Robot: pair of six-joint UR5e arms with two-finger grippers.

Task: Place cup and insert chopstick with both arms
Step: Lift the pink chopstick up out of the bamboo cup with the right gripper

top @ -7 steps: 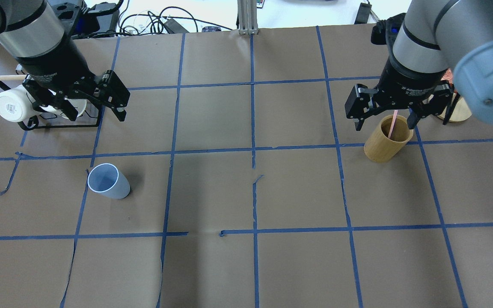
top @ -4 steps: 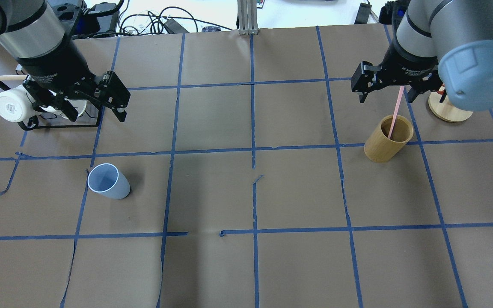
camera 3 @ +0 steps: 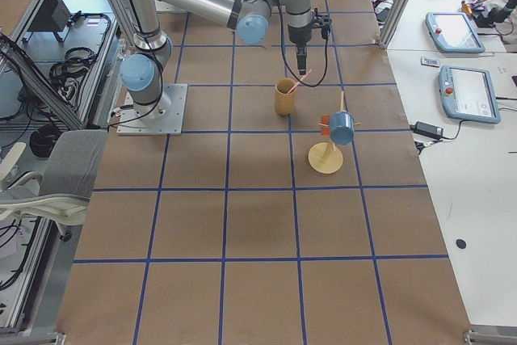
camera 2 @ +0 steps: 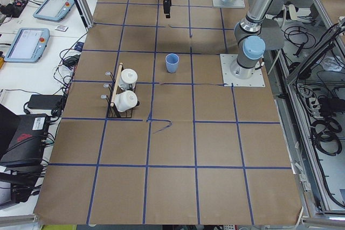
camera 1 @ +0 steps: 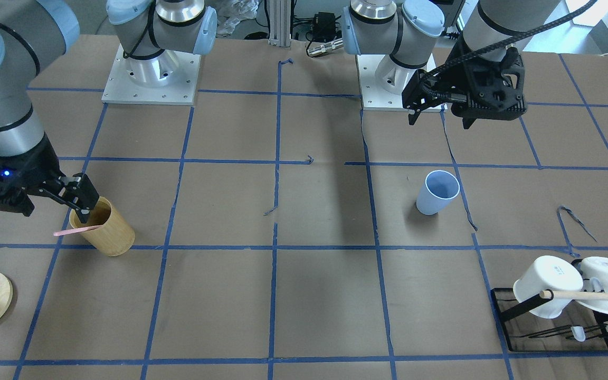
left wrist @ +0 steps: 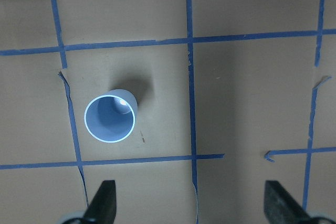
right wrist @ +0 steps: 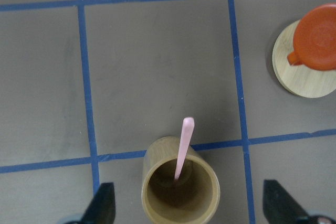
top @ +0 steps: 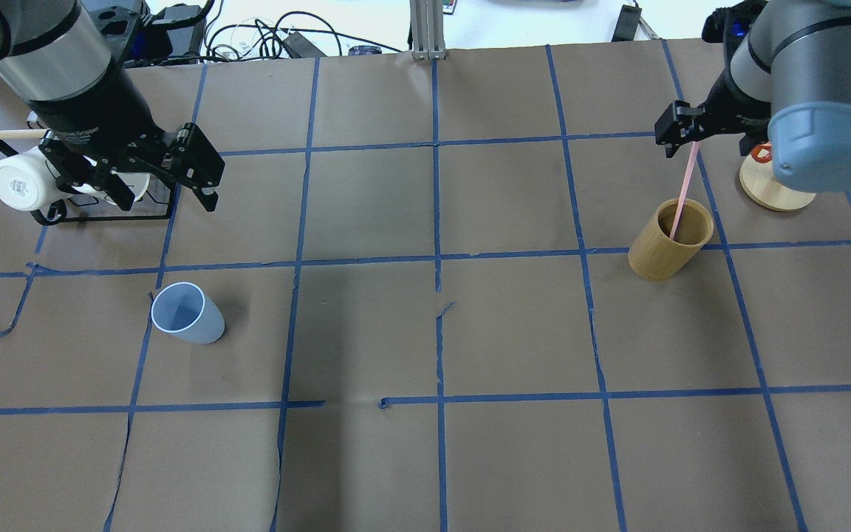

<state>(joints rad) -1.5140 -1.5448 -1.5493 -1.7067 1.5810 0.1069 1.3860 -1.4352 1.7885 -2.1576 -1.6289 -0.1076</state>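
The table point(top: 514, 332) is covered with brown paper, gridded in blue tape. Upon it are set a blue cup point(top: 188, 313) left of centre, a black mug rack point(top: 108, 216) far left, and a bamboo holder point(top: 665, 244) and a round wooden stand point(top: 773, 193) far right.

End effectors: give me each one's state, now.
Left end effector: open, empty.
Right end effector: open; pink chopstick stands free in the bamboo holder.

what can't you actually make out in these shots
- Lower end of the chopstick: right wrist view, lost in the dark interior of the bamboo holder; the holder's wall hides it in the other views.
- Most of the orange cup: overhead view, behind the right arm's blue joint.
- Much of the mug rack: overhead view, covered by the left claw and its arm.
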